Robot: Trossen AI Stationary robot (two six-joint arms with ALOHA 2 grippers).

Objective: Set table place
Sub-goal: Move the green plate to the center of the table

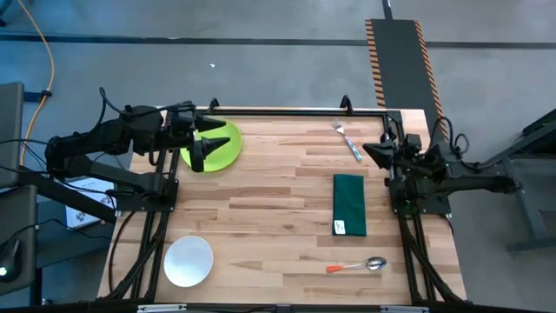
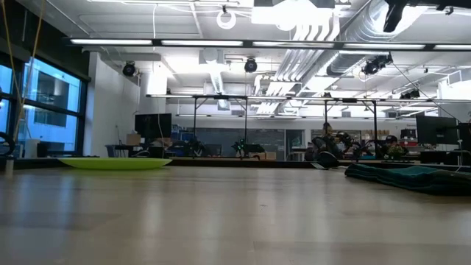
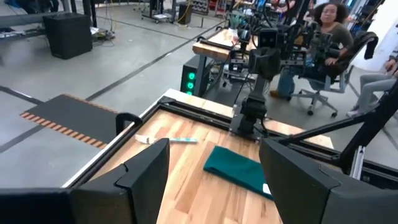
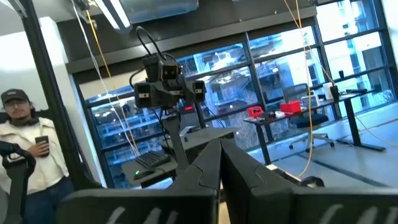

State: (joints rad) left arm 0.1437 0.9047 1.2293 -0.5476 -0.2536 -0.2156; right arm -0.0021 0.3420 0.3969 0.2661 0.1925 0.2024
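The lime-green plate [image 1: 221, 144] lies flat at the table's far left; it also shows in the low view [image 2: 118, 163]. My left gripper [image 1: 205, 143] is open above the plate, raised off it, holding nothing. The white bowl [image 1: 188, 261] stands near the near left corner. The dark green napkin [image 1: 349, 204] lies flat right of centre, also in the left wrist view [image 3: 239, 171]. The fork [image 1: 347, 139] lies at the far right. The orange-handled spoon [image 1: 356, 266] lies near the near edge. My right gripper [image 1: 375, 151] is shut, raised at the table's right edge.
The table's middle [image 1: 269, 200] is bare wood between plate, napkin and bowl. A black frame [image 1: 287, 111] runs along the far edge. People sit beyond the table in the left wrist view.
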